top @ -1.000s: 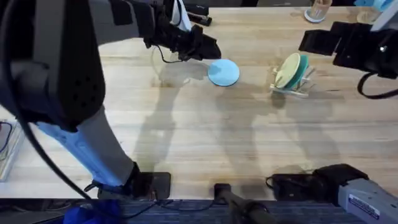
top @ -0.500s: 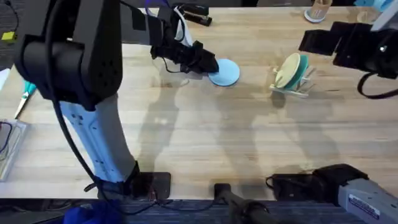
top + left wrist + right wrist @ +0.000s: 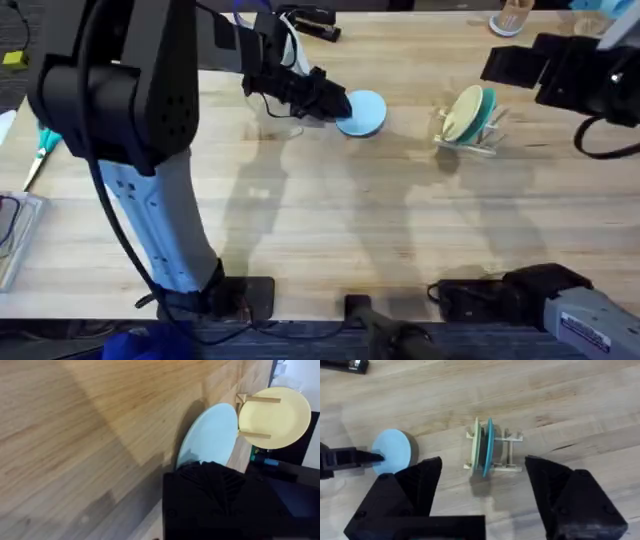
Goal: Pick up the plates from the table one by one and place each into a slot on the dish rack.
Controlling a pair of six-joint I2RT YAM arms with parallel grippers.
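Observation:
A pale light blue plate [image 3: 366, 112] lies on the table [image 3: 330, 210] at the back centre, its near edge tipped up with a shadow beneath. My left gripper [image 3: 340, 104] is shut and rests on its left rim; in the left wrist view a black finger [image 3: 215, 495] covers the rim of the plate [image 3: 212, 432]. The dish rack [image 3: 470, 140] stands to the right and holds a teal plate [image 3: 489, 445] upright beside a pale yellow one [image 3: 476, 446]. My right gripper [image 3: 481, 462] hovers open above the rack, holding nothing.
A black stapler [image 3: 315, 22] lies at the table's back edge behind the left gripper. A cup [image 3: 512, 18] stands at the back right. A teal-handled tool [image 3: 42, 155] and a tray [image 3: 12, 240] sit on the table at its left edge. The table's front half is bare wood.
My left arm came down and its shut gripper now rests on the light blue plate's rim. The plate shifted slightly right and tipped up. The right arm has not moved.

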